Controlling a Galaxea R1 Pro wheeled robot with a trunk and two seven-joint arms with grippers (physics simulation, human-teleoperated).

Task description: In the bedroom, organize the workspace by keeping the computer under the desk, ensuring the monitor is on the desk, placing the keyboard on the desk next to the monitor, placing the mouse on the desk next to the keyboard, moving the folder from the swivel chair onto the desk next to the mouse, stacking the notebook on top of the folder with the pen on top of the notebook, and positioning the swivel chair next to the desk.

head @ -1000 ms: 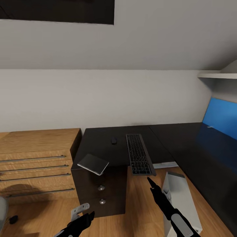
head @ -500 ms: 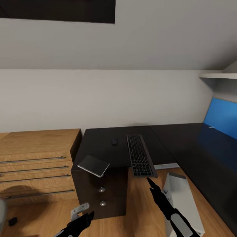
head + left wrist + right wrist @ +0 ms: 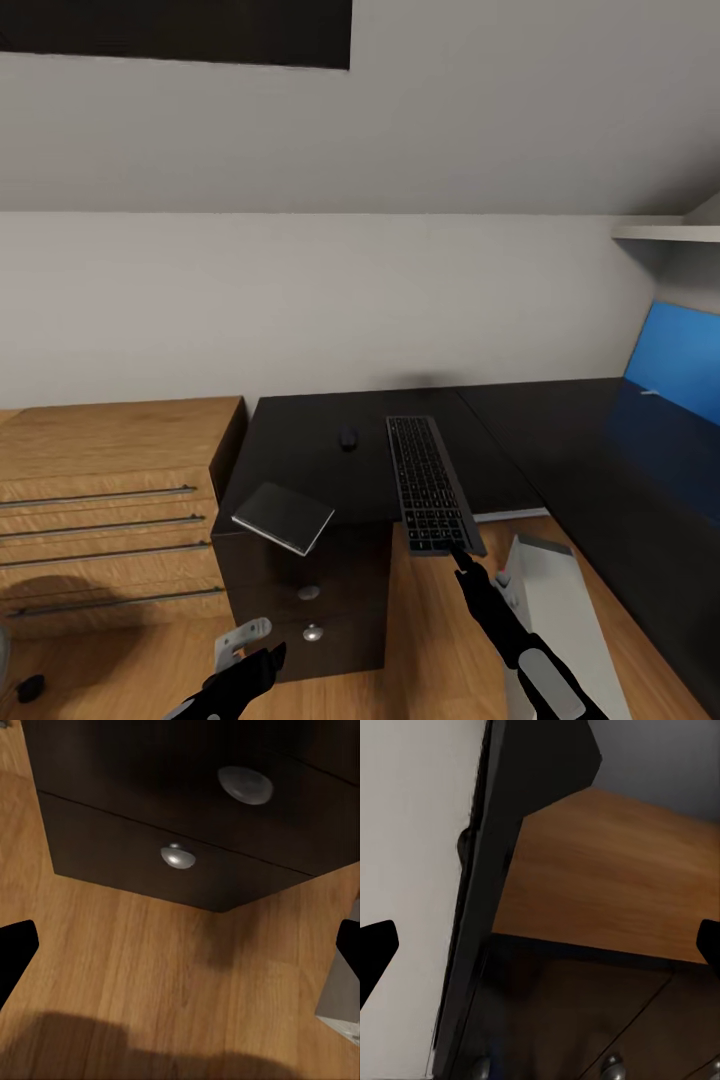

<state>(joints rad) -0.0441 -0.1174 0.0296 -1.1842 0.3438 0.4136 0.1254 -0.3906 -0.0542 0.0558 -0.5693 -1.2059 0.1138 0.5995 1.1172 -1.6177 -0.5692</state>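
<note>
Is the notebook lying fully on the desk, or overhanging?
Overhanging: the notebook sits at the desk's front corner above the drawers, with its near corner jutting past the edge.

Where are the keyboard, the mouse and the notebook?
keyboard (image 3: 428,483), head view, middle of its keys.
mouse (image 3: 348,438), head view, its rounded top.
notebook (image 3: 284,517), head view, centre of its dark cover.

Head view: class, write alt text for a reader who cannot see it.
A black L-shaped desk holds a keyboard overhanging its front edge, a mouse and a notebook jutting over a corner. The right gripper reaches just below the keyboard; the left gripper is low before the drawers.
</note>
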